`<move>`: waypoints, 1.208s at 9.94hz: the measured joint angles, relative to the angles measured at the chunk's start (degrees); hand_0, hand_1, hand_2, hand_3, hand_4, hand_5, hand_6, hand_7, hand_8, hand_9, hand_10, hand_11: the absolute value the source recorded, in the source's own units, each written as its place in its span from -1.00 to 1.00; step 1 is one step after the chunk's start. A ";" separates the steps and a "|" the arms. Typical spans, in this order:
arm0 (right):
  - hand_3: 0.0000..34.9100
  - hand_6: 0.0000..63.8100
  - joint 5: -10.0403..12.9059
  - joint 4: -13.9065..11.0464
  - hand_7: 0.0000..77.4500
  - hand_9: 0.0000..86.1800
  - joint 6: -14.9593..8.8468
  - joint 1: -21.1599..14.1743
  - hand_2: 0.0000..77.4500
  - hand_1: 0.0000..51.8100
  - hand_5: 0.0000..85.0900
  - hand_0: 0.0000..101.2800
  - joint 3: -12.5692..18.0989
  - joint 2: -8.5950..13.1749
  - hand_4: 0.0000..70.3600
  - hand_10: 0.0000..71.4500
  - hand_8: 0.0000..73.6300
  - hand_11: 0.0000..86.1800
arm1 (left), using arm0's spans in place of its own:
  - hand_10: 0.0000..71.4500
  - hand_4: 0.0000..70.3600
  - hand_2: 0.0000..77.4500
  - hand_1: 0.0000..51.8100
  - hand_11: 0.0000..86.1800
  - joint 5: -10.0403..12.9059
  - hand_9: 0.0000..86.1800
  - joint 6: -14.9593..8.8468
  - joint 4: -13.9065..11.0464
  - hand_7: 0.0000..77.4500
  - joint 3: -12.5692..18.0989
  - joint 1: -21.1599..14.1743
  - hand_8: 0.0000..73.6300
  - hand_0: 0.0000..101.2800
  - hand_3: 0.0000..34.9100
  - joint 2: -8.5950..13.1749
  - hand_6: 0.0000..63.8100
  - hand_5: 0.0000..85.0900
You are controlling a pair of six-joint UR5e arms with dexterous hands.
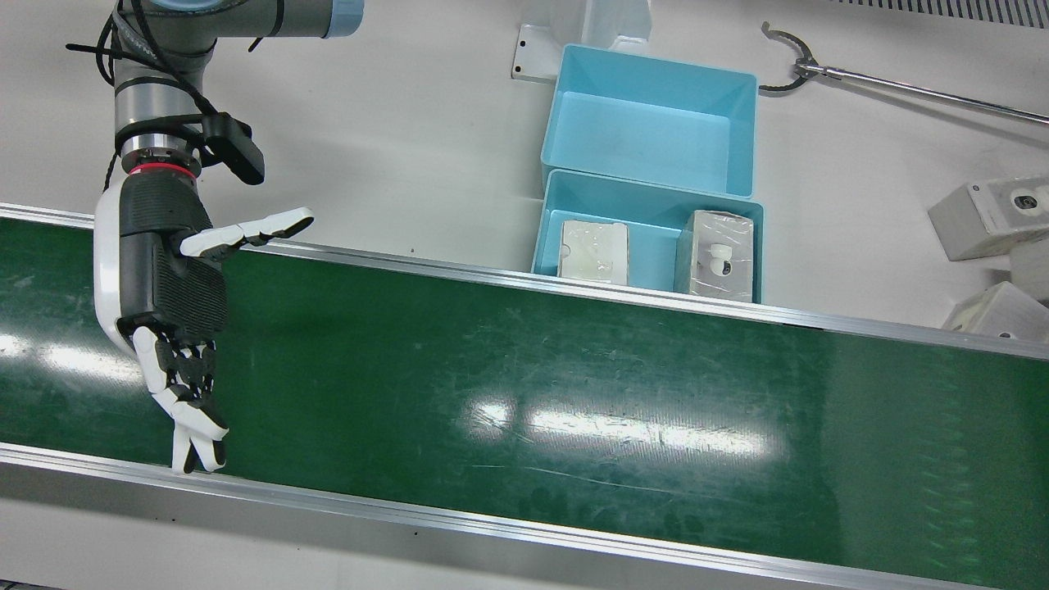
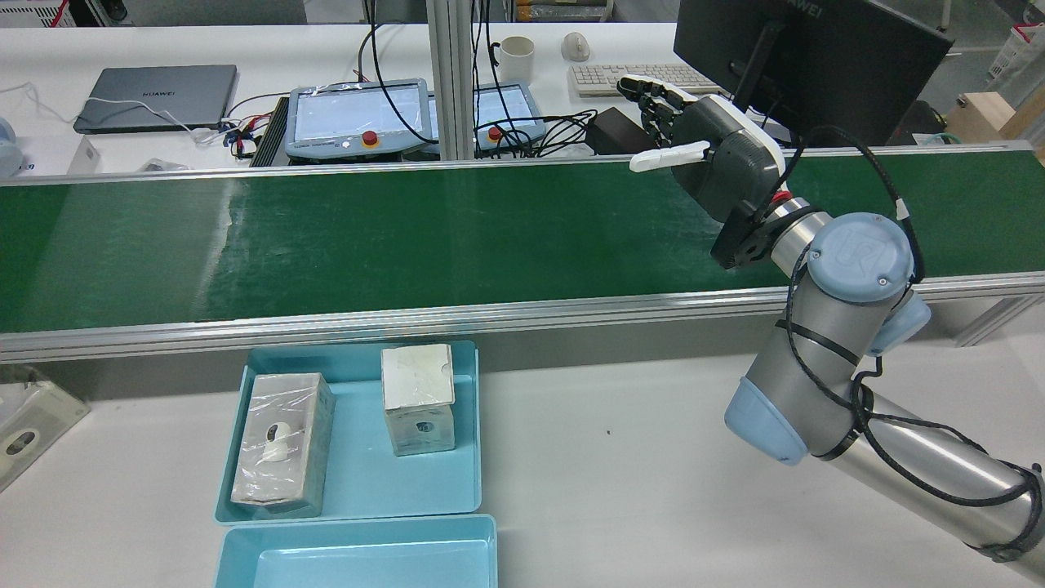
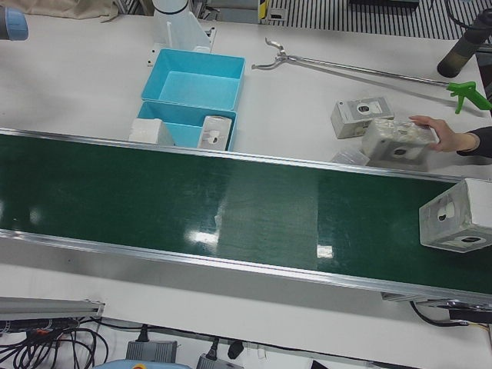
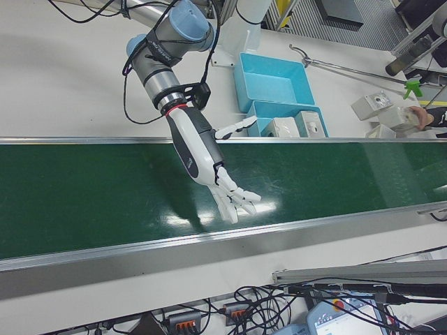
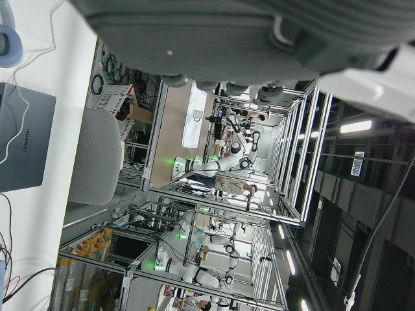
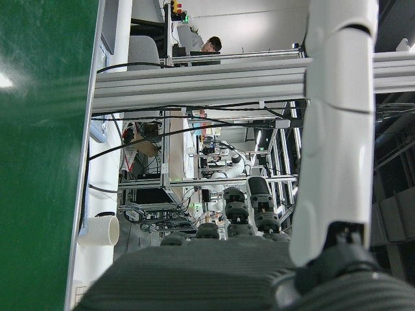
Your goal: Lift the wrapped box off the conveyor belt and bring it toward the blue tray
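A wrapped grey box lies on the green conveyor belt at its far end in the left-front view, outside the front view. My right hand hovers open over the belt's other end, fingers spread and nothing in it; the rear view shows that hand too. The near blue tray beside the belt holds two wrapped boxes. A second blue tray behind it holds nothing. My left hand shows only its palm, facing the lab, with nothing in it.
A person's hand rests on a wrapped box on the table beside the belt, with more boxes nearby. A long reach-grabber tool lies beside the trays. Monitors, pendants and cables stand beyond the belt.
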 joint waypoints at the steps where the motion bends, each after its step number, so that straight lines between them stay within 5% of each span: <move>1: -1.00 -0.88 0.06 0.56 -0.93 -0.95 0.87 0.01 -0.89 -0.56 -0.50 -0.05 -0.31 -0.32 -0.80 -1.00 -1.00 -0.99 | -0.98 -1.00 -0.97 -1.00 -0.99 0.00 -1.00 0.00 0.00 -0.99 0.00 0.00 -0.99 -1.00 -1.00 0.00 -0.98 -0.97; 3: -1.00 -0.95 0.11 0.95 -0.99 -0.91 1.46 0.58 -0.83 -0.43 -0.51 -0.05 -0.31 -0.80 -0.85 -1.00 -1.00 -0.99 | -0.98 -1.00 -0.97 -1.00 -0.99 0.00 -0.99 0.00 0.00 -0.99 0.00 0.00 -0.99 -1.00 -1.00 0.00 -0.98 -0.97; 12: -1.00 -0.88 0.11 4.09 -0.90 -0.89 0.86 -0.90 -0.76 -0.43 -0.46 -0.05 -0.48 -0.85 -0.77 -1.00 -0.94 -0.97 | -0.98 -1.00 -0.97 -1.00 -0.99 0.00 -0.99 0.00 0.00 -0.99 0.00 0.00 -0.99 -1.00 -1.00 0.00 -0.98 -0.97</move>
